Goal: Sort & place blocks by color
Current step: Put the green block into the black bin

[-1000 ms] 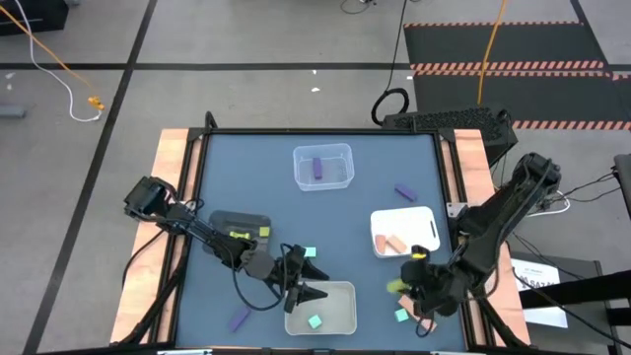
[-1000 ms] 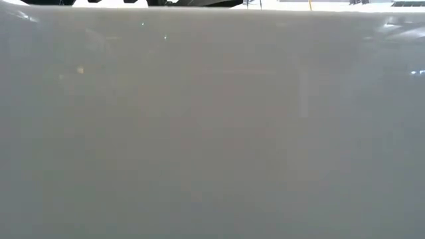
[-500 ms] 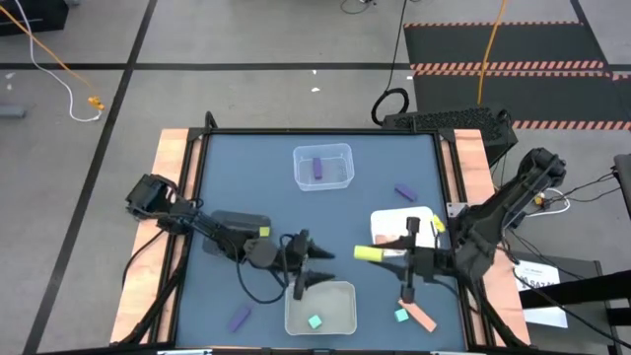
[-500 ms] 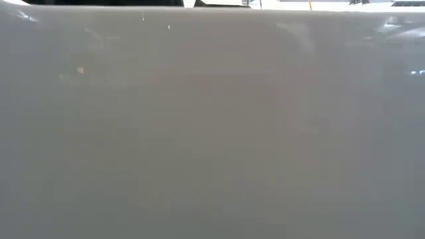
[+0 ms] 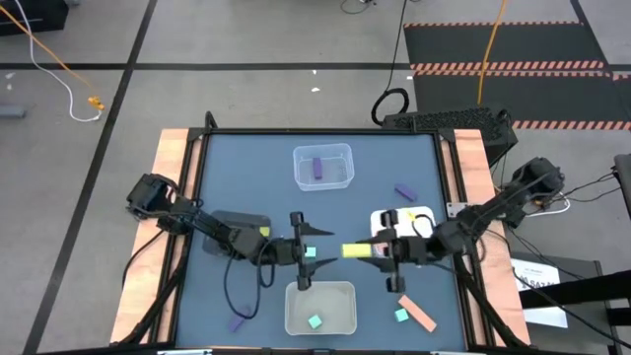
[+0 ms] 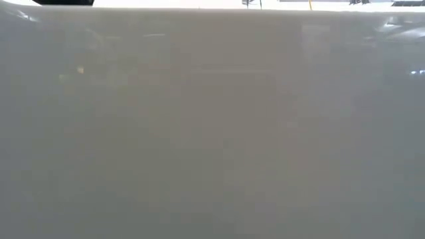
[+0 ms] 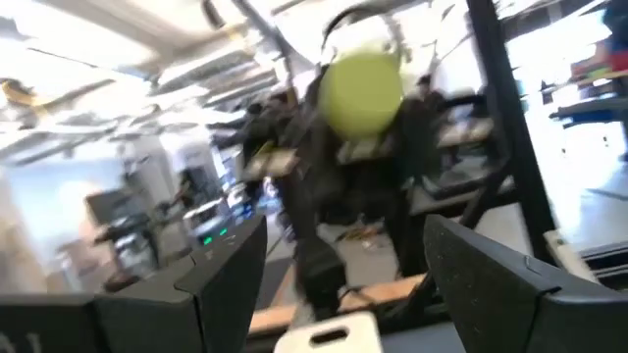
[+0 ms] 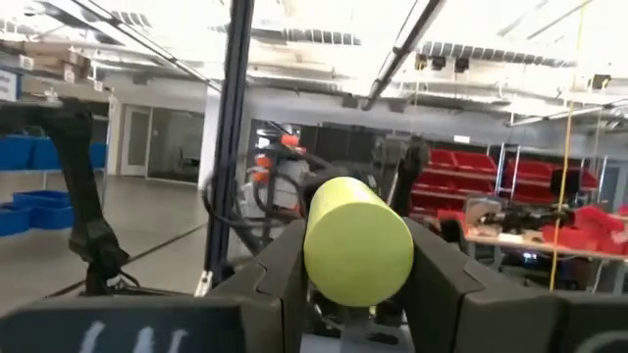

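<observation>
1. Blue-topped bench [image 5: 246, 177] with wooden side rails, grey workshop floor around it; the low view shows only a blank pale surface.
2. Right gripper [image 5: 380, 250], raised over the bench middle, is clamped on a yellow-green cylinder [image 5: 356, 252], pinched across its round sides [image 8: 358, 250].
3. Judged handling: small, rigid and light; the curved surface may roll or slip between the fingers, so a mid-length hold is soundest.
4. Left gripper [image 5: 298, 252] faces it with jaws spread wide, holding nothing.
5. Count, high view:
   - purple blocks, three: clear tray [image 5: 317, 168], bare bench [image 5: 404, 192], near edge [image 5: 235, 322];
   - teal, three [image 5: 315, 321], [image 5: 400, 316], [image 5: 310, 252];
   - orange, at least two;
   - yellow-green, two, counting one on the black tray [image 5: 264, 233].
</observation>
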{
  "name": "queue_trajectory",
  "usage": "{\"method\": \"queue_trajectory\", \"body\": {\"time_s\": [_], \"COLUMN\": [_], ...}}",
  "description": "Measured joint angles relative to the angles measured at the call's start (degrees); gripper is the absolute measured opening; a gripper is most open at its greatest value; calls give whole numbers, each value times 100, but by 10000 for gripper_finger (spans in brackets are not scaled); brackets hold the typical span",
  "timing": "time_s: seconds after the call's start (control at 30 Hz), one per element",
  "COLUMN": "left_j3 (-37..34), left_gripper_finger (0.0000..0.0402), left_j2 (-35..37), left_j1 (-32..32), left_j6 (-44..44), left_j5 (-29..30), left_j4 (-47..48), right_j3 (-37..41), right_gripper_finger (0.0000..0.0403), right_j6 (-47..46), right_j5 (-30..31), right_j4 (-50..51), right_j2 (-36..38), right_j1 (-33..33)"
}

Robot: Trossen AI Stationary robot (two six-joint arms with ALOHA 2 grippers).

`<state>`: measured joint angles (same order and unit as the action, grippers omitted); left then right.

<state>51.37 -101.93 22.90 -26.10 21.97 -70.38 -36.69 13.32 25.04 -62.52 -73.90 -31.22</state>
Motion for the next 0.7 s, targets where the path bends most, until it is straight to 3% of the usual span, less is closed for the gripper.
{"method": "queue_trajectory", "body": {"time_s": [0.13, 0.3, 0.47, 0.6, 0.7], "left_j3": [170, 302, 417, 503, 562], "left_gripper_finger": [275, 275, 271, 226, 159], "left_j2": [0, 0, -2, -2, -2], "left_j1": [0, 0, -17, -48, -87], "left_j6": [-124, -270, -230, -160, -87], "left_j5": [-384, -391, -393, -391, -390], "left_j4": [33, 30, 36, 56, 313], "right_j3": [0, -2, -4, -7, -6], "right_gripper_finger": [106, 106, 106, 106, 106], "right_j6": [-281, -569, -885, -946, -950], "right_j5": [-444, -1030, -1183, -1210, -1468], "right_j4": [-304, -651, -796, -855, -842], "right_j2": [-363, -612, -769, -810, -812], "right_j1": [332, 615, 837, 916, 947]}}
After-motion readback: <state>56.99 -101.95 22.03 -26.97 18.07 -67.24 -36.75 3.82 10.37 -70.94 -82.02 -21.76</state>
